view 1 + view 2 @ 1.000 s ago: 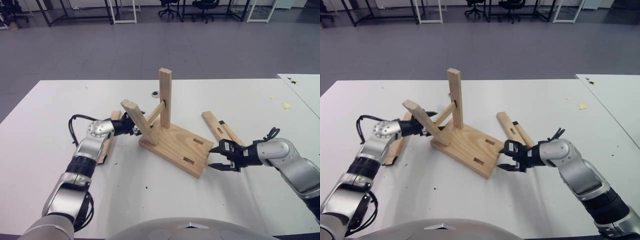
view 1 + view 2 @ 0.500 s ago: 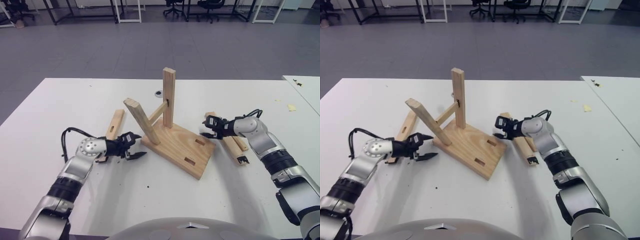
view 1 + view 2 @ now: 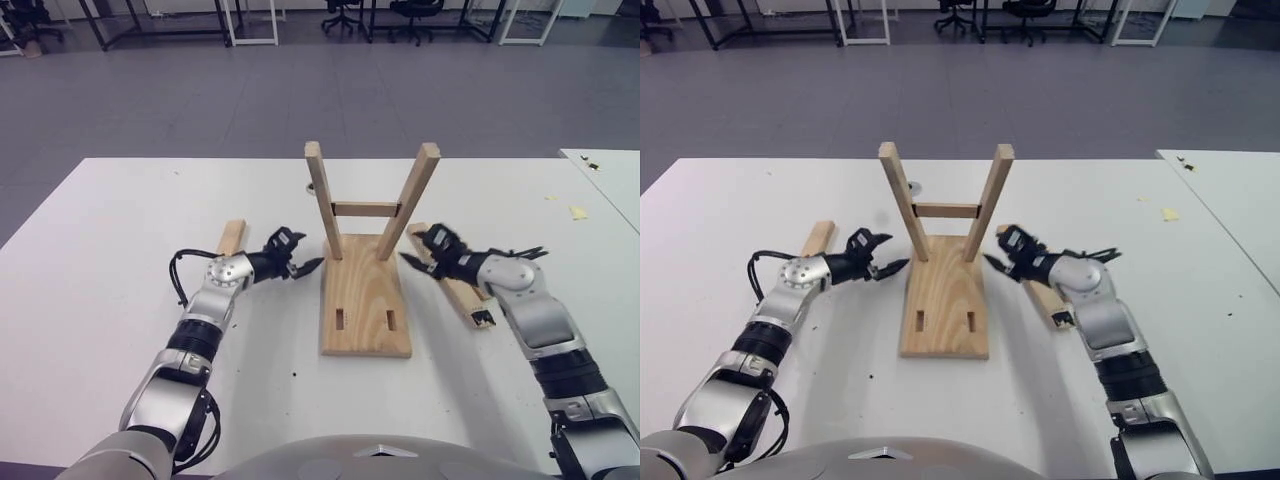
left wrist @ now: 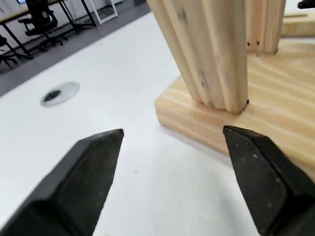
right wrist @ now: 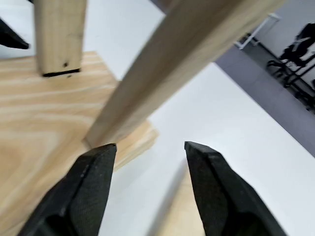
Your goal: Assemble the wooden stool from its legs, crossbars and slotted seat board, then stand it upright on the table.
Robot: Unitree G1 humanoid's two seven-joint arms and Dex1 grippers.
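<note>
The slotted seat board point(image 3: 365, 305) lies flat in the middle of the table. Two legs point(image 3: 322, 200) point(image 3: 412, 200) stand in its far slots, splayed apart and joined by a crossbar point(image 3: 366, 210). The two near slots point(image 3: 340, 319) are empty. My left gripper point(image 3: 308, 255) is open beside the foot of the left leg, touching nothing; the left wrist view shows that leg point(image 4: 211, 49) just beyond the left gripper point(image 4: 172, 130). My right gripper point(image 3: 412, 250) is open by the foot of the right leg point(image 5: 167, 69), also empty.
One loose wooden piece point(image 3: 231, 237) lies left of the board behind my left arm. More loose pieces point(image 3: 460, 295) lie on the right under my right forearm. A round cable hole point(image 4: 59, 93) sits in the table behind the stool. A second table point(image 3: 610, 180) stands at the far right.
The seat board with its legs has turned square to me, legs at the far end. My left gripper moved up to the left leg's foot; my right gripper moved to the right leg's.
</note>
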